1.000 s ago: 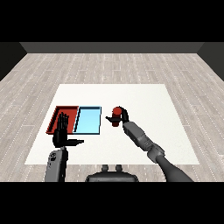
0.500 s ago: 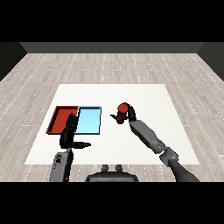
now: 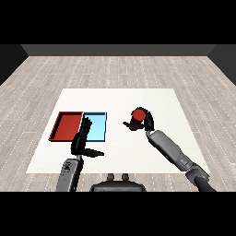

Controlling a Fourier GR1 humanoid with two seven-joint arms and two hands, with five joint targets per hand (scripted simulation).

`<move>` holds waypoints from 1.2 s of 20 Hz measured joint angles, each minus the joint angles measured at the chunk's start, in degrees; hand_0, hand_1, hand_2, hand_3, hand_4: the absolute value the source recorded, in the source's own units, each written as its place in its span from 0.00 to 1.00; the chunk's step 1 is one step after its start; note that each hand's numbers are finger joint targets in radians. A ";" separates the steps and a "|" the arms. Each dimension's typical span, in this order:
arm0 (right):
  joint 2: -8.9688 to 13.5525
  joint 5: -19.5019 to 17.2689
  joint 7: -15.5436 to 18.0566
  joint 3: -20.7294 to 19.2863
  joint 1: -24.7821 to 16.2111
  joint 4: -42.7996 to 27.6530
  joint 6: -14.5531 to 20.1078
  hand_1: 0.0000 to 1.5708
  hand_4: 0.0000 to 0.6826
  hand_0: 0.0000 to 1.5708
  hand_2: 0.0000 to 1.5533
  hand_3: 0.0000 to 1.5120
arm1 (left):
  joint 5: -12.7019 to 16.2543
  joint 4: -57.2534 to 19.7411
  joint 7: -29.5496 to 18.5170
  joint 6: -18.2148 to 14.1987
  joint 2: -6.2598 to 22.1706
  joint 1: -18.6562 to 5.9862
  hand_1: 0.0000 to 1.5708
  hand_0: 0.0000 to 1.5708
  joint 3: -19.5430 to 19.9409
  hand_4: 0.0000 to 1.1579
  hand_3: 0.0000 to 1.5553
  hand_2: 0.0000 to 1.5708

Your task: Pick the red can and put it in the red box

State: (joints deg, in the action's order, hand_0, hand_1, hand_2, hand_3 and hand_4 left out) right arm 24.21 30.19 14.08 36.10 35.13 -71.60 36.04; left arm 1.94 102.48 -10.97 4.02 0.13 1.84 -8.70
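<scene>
Right of the table's middle, red can (image 3: 137, 114), wrapped by the right hand (image 3: 145, 120), black fingers curled round the side and thumb reaching out to the left below the can's rim. Top face of the can turned toward the viewer, so tilted rather than upright. Whether raised off the white table (image 3: 120, 99) or touching it, cannot tell for sure; appears lifted a little, with the tabletop visible all round. Grey right forearm (image 3: 170, 150) running down and to the right from the wrist toward the lower right corner.

Well apart to the left, red tray (image 3: 66, 126) lying flat on the table, its long side running away from the robot, nothing visible inside. Just beside it on the right and touching along one edge, light blue tray (image 3: 98, 128), of like shape, partly covered at its left near corner by the other hand.

Over the seam between the two trays, left hand (image 3: 82, 140), fingers straight and pointing up and away, close together, thumb stuck out to the right over the bare table; holding nothing. Grey left forearm (image 3: 70, 173) rising from the lower left below it.

Between the blue tray and the can, a stretch of bare white tabletop. Around the table, pale wood-plank floor (image 3: 115, 69), dark wall along the far edge.
</scene>
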 measured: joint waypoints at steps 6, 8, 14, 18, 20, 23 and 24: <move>-0.12 -6.78 -6.58 -0.70 -2.69 -9.25 3.44 0.95 0.87 0.95 0.93 0.93 | -1.20 -0.40 4.60 -3.63 -0.03 -3.63 0.00 0.00 -3.57 0.00 0.00 0.00; -0.25 -9.16 -8.13 -0.40 -4.33 -12.48 5.26 0.97 0.86 0.97 0.94 0.92 | -1.85 -1.50 5.92 -5.65 -0.06 -5.06 0.00 0.00 -5.57 0.00 0.00 0.00; 0.43 -12.94 -10.42 -4.04 -7.14 -17.94 3.09 0.96 0.84 0.96 0.95 0.92 | -2.72 -5.24 10.99 -10.62 -0.10 -12.41 0.00 0.00 -9.40 0.00 0.00 0.00; -0.90 -16.42 -11.89 -5.47 -7.07 -18.87 1.59 0.95 0.82 0.95 0.93 0.92 | -0.90 -10.26 11.49 -13.18 -0.11 -17.06 0.00 0.00 -11.37 0.00 0.00 0.00; -1.78 -18.96 -13.46 -4.90 -7.46 -20.49 1.82 0.95 0.82 0.95 0.93 0.91 | 0.18 -12.20 11.29 -15.18 -0.12 -18.27 0.00 0.00 -13.34 0.00 0.00 0.00; -3.52 -21.88 -15.44 -5.35 -7.77 -22.19 0.92 0.95 0.79 0.95 0.93 0.91 | 1.33 -14.56 10.10 -15.66 -0.12 -18.13 0.00 0.00 -14.46 0.00 0.00 0.00; -4.64 -23.21 -16.39 -4.97 -7.75 -22.39 0.99 0.94 0.77 0.94 0.92 0.91 | 1.37 -14.09 10.72 -15.53 -0.12 -18.09 0.00 0.00 -14.51 0.00 0.00 0.00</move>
State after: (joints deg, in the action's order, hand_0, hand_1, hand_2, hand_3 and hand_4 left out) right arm 19.57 6.98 -2.31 31.13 27.38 -93.99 37.03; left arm 3.30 88.38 -0.24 -11.51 0.01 -16.25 -23.21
